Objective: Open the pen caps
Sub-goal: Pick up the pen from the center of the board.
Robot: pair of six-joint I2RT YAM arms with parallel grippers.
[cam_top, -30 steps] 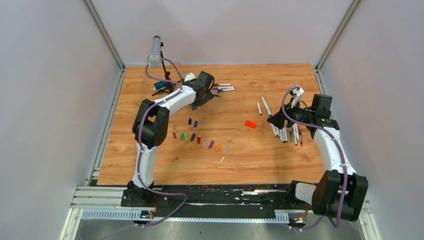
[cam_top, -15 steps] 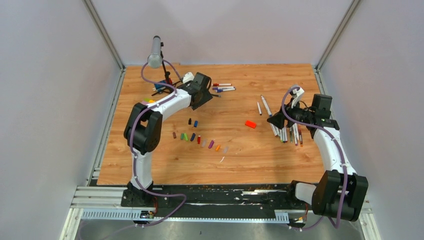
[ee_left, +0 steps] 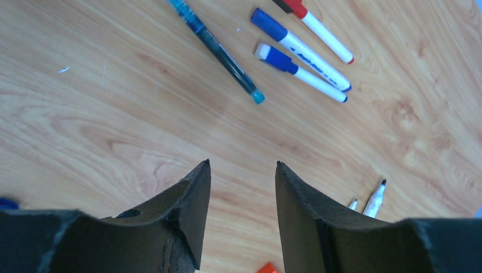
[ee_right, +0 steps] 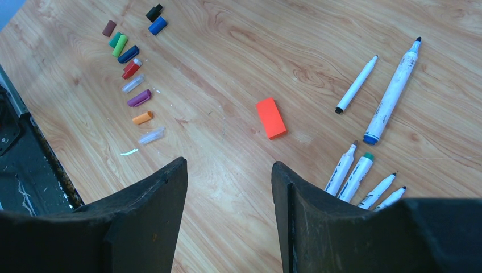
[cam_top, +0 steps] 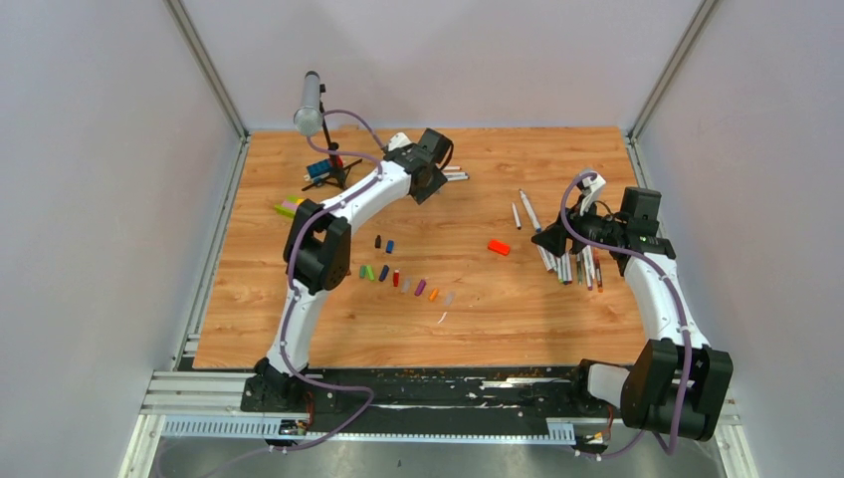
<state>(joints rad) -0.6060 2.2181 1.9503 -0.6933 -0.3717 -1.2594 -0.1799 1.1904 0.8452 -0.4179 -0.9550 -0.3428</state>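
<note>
Left gripper: jaws spread, nothing between them, bare wood below. Three capped pens, red and blue ends, at top centre of left wrist view. Right gripper: jaws apart, empty. Pen caps loose on table in slanted row, upper left of right wrist view. Uncapped pens at right side. Orange-red block mid-frame, apart from both.

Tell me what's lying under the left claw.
Under the left claw, only bare table shows between its open fingers. Capped pens lie just beyond the tips. Overhead, the claw hides part of them.
</note>
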